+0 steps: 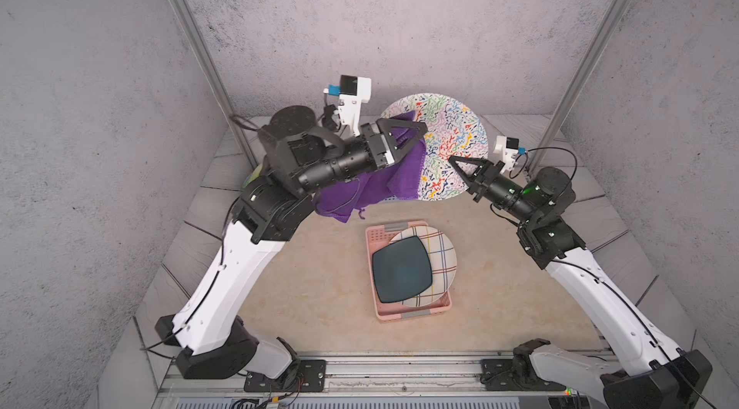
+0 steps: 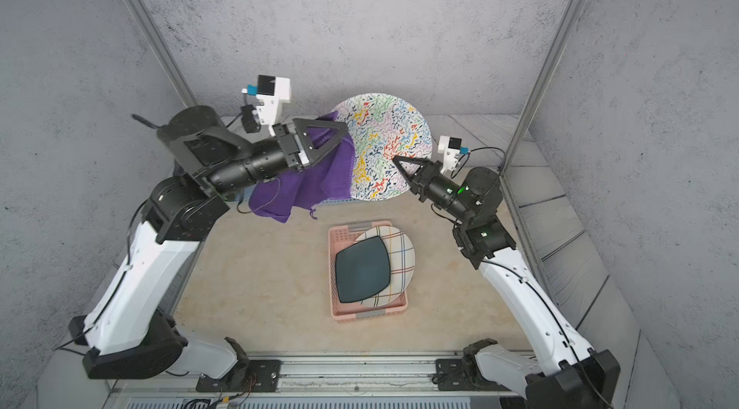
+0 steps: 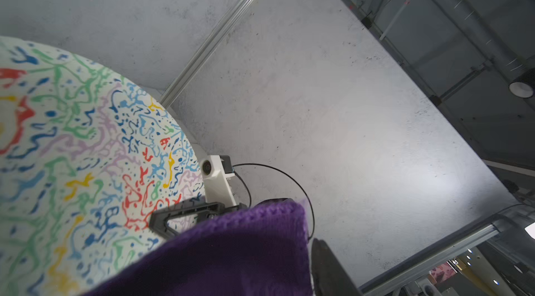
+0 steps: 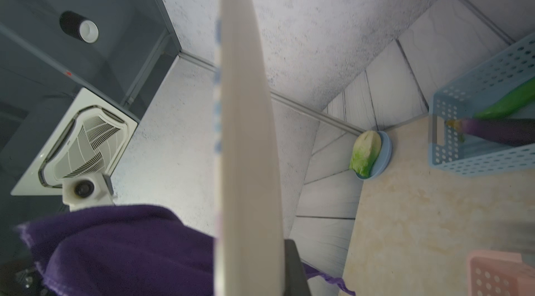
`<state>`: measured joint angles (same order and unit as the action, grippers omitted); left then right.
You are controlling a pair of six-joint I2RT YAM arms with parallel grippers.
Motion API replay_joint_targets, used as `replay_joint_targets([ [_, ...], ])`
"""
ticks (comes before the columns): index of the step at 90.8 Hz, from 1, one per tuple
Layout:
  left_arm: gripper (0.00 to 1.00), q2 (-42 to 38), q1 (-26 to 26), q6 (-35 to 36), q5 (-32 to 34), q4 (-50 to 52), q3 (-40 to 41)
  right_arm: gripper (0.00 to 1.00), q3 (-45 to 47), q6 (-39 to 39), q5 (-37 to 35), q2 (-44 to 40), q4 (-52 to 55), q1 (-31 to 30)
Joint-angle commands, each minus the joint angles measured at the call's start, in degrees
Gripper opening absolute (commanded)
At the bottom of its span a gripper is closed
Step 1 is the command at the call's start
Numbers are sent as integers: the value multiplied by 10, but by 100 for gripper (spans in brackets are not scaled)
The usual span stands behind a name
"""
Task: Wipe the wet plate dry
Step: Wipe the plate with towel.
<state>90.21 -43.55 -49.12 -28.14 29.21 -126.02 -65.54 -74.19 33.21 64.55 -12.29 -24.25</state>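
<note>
Left gripper [image 1: 422, 132]: raised, upper centre of frame, pinched tight on purple cloth [image 1: 400, 179].
Plate [image 1: 456, 139]: speckled, held on edge, upper centre; cloth overlaps its left side in both top views.
Right gripper [image 1: 452, 158]: pinching the plate's lower right rim.
Basket [image 1: 400, 314]: pink, lower centre, two other plates [image 1: 402, 271] inside.

Bare beige marbled tabletop [image 1: 304, 275] lies open on both sides of the pink perforated plastic basket [image 1: 412, 313] (it blocks mid-table).
</note>
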Motion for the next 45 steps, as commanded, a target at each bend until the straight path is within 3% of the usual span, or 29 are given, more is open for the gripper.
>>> replay_joint_targets([
  [1,0,61,0,104,-25,120,-76,0,-2,51,28,-23,1,-39],
  [13,0,122,-4,195,28,226,-163,0,9,36,10,-32,-10,-56],
  [25,0,109,-12,254,97,267,-111,0,6,22,-50,-54,-25,-52],
  [34,0,72,5,241,138,241,-44,0,-33,51,-21,-44,-1,-52],
  [45,0,60,52,195,115,199,-47,0,-45,95,41,-34,54,-80],
])
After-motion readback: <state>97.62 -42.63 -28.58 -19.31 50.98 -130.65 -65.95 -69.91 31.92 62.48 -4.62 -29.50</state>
